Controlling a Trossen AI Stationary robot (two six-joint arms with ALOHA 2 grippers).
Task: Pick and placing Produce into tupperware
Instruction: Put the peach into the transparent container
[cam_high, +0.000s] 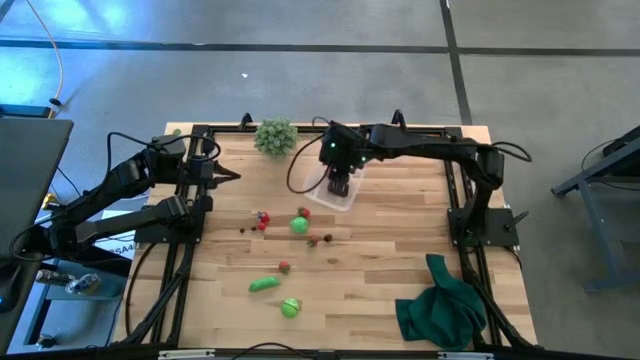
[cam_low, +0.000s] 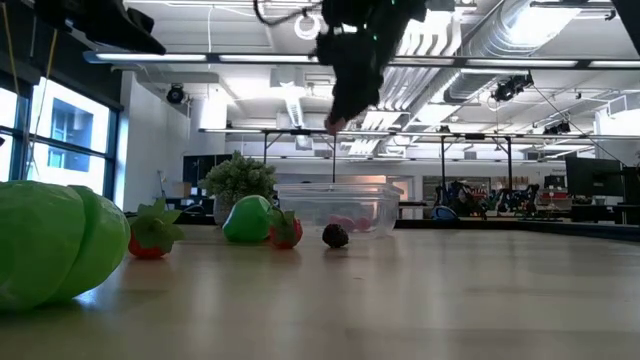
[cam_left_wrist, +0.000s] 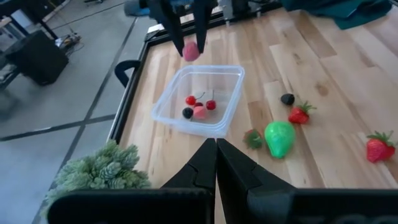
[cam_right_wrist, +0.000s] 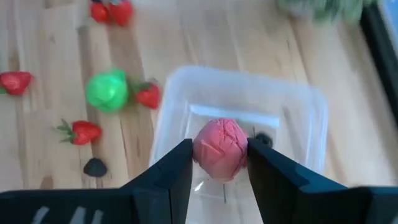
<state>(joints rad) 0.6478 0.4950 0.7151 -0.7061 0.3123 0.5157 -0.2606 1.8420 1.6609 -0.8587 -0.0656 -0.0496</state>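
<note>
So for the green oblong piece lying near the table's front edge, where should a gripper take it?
Across its narrow middle, from straight above. The green oblong piece lies flat on the table, long axis roughly left-right, with bare wood on both long sides, so the fingers would probably fit astride its short width.

Wooden table (cam_high: 400, 250), tupperware (cam_high: 335, 192), scattered produce (cam_high: 299, 225), green cloth (cam_high: 441, 305), spiky ball (cam_high: 275, 137)
</note>
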